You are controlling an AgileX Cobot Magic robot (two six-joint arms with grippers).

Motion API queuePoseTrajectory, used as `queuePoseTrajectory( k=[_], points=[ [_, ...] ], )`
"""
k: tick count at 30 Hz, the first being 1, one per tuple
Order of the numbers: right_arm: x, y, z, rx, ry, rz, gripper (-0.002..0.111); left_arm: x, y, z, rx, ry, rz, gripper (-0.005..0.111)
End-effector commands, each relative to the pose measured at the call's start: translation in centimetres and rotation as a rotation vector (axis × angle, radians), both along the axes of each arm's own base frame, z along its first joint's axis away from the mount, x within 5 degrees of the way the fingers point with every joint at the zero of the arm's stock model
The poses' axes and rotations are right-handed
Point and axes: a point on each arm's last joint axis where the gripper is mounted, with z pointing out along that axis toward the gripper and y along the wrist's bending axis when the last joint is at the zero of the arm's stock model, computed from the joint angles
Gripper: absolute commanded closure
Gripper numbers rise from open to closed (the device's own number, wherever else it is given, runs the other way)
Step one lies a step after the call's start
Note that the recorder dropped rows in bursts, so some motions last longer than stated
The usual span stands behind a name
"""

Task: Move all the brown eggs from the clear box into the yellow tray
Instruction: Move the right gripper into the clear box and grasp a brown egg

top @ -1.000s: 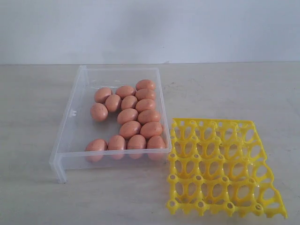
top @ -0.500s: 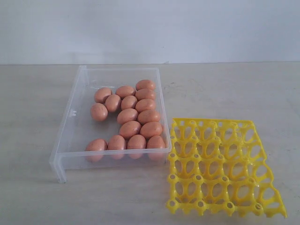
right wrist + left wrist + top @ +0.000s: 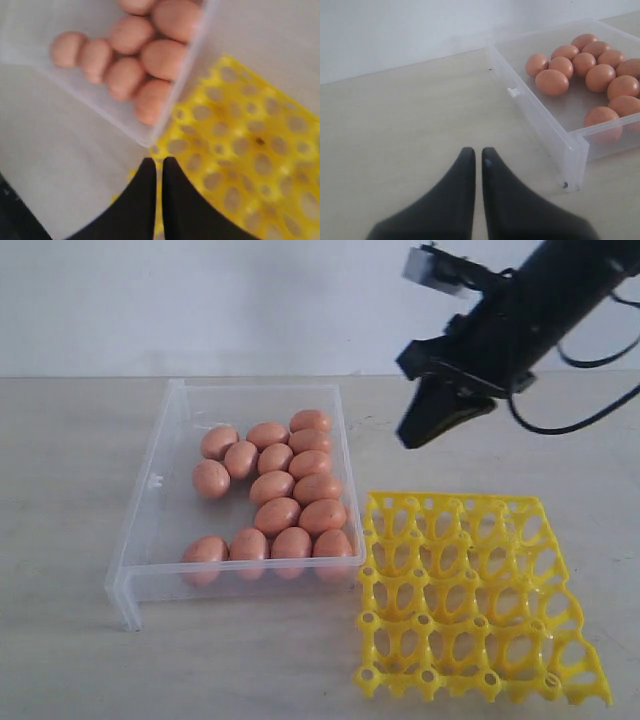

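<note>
Far left, out of the exterior view: left hand [image 3: 478,155] clenched on nothing, well above bare worktop [image 3: 80,440], facing the latch-side wall of the clear box [image 3: 150,502], near but not touching. Inside the box: all brown eggs [image 3: 275,486], none moved yet, lying on their sides, bunched toward the right-hand wall and the near edge, long axes mostly slanted across the box, several touching. Only a strip of the box floor along the left wall bare, so a longer reach from the left side. Further right, raised above the worktop behind the tray: right hand [image 3: 410,438], fingers pressed together, empty; eggs down, to the left and toward the camera from it. Right wrist view blurred, but the hand [image 3: 159,162] probably over the box corner where it meets the tray. Lowest right: yellow tray [image 3: 421,619], every cell empty, just beside the box's near right corner. Judged nearer to both eggs and tray: right hand; needs opening before descent onto an outer egg.
</note>
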Motion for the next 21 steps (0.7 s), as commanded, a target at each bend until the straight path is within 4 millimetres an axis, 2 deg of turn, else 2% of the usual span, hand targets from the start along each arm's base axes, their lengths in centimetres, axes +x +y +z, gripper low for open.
queuePoseTrajectory(
  k=[1,5,7,8,9,10,11,12,13,17,21],
  points=[
    [0.1,5.3,1.1,0.08,-0.166,0.229,0.108,0.0,0.0,-0.1,-0.011,-0.002,0.007,0.103],
    [1.3,9.3,1.1,0.004,-0.504,0.289,0.107,0.0,0.0,-0.1,-0.011,-0.002,0.007,0.103],
    [1.3,11.0,0.7,-0.019,-0.575,0.339,0.099,0.0,0.0,-0.1,-0.011,-0.002,0.007,0.103],
    [1.2,11.8,0.6,-0.021,-0.599,0.361,0.094,0.0,0.0,-0.1,-0.011,-0.002,0.007,0.103],
    [0.9,13.2,0.0,-0.03,-0.63,0.4,0.082,0.0,0.0,-0.1,-0.011,-0.002,0.007,0.103],
    [0.9,13.9,-0.4,-0.033,-0.646,0.409,0.075,0.0,0.0,-0.1,-0.011,-0.002,0.007,0.103],
    [1.1,15.1,-1.1,-0.039,-0.678,0.397,0.063,0.0,0.0,-0.1,-0.011,-0.002,0.007,0.103],
    [1.3,15.6,-1.6,-0.043,-0.692,0.378,0.058,0.0,0.0,-0.1,-0.011,-0.002,0.007,0.103],
    [1.7,16.5,-3.0,-0.045,-0.688,0.337,0.052,0.0,0.0,-0.1,-0.011,-0.002,0.007,0.103],
    [1.6,19.3,-7.2,-0.049,-0.625,0.316,0.05,0.0,0.0,-0.1,-0.011,-0.002,0.007,0.103],
    [2.0,21.3,-8.9,-0.073,-0.741,0.249,0.05,0.0,0.0,-0.1,-0.011,-0.002,0.007,0.103]
  ],
)
